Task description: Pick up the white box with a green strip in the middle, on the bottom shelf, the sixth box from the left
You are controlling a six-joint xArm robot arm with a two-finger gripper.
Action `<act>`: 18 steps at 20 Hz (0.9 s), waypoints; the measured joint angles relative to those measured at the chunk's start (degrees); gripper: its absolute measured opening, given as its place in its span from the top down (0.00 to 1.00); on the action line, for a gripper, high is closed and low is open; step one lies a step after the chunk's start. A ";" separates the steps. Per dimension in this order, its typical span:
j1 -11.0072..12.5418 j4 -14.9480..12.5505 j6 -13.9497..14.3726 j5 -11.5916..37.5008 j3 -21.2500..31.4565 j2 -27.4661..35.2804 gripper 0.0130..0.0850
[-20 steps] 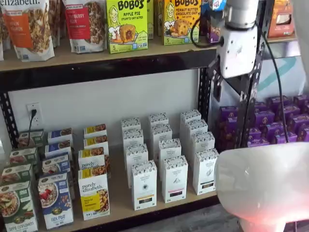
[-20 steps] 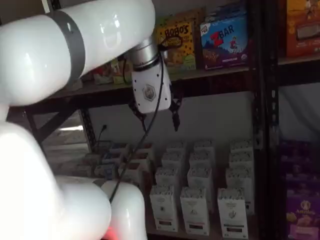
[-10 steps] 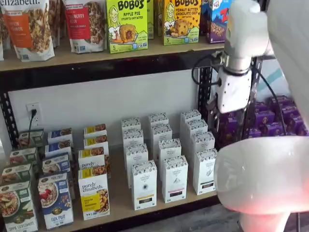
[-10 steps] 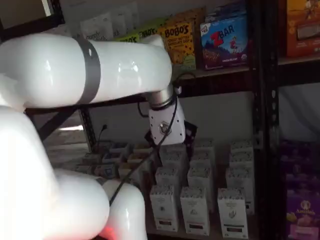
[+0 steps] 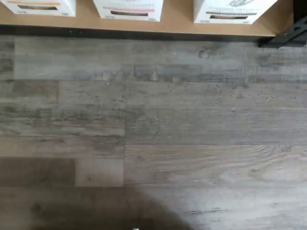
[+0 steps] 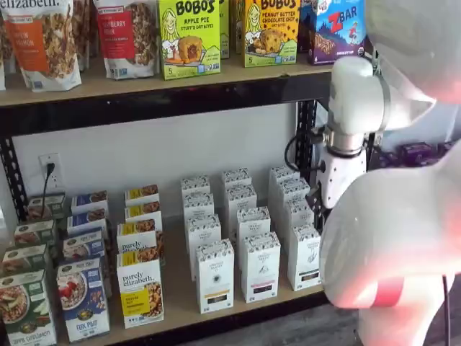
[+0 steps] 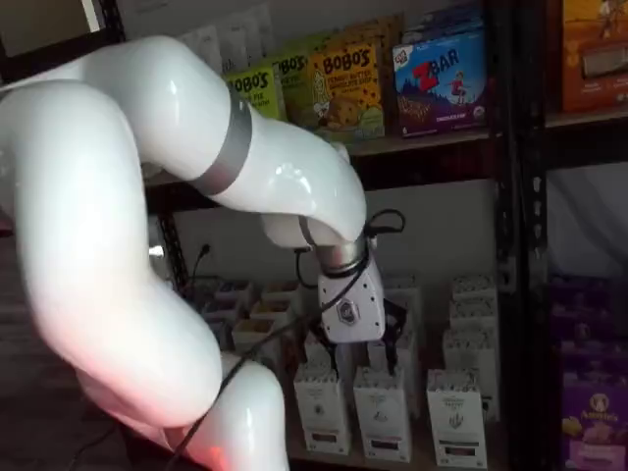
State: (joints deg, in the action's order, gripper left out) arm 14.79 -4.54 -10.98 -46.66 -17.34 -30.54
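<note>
Tall matte white box (image 6: 305,256), pale wooden bottom shelf (image 6: 180,306), hand (image 7: 392,341) grip perhaps unreadable

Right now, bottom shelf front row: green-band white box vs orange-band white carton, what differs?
Band: the white box carries a dark green one, the orange-band carton an orange-yellow one. Place: the white box ends the row at right; the orange-band carton stands two columns left. Both: tall, white, speckled tops, upright.

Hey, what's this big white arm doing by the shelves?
A white robot arm has its two-finger gripper low before the rows of tall white cartons on the pale wooden bottom shelf. No box is in it yet. The target, a white carton with a dark green band, stands untouched at the front.
</note>
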 joint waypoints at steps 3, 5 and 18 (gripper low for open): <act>0.99 -0.88 -0.02 6.89 0.61 5.86 0.00; 1.43 -0.97 -0.23 9.81 0.43 9.03 0.00; -0.52 4.93 -3.29 24.52 -9.24 32.78 0.00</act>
State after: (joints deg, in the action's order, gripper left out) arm 14.27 0.39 -14.27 -22.14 -26.58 2.24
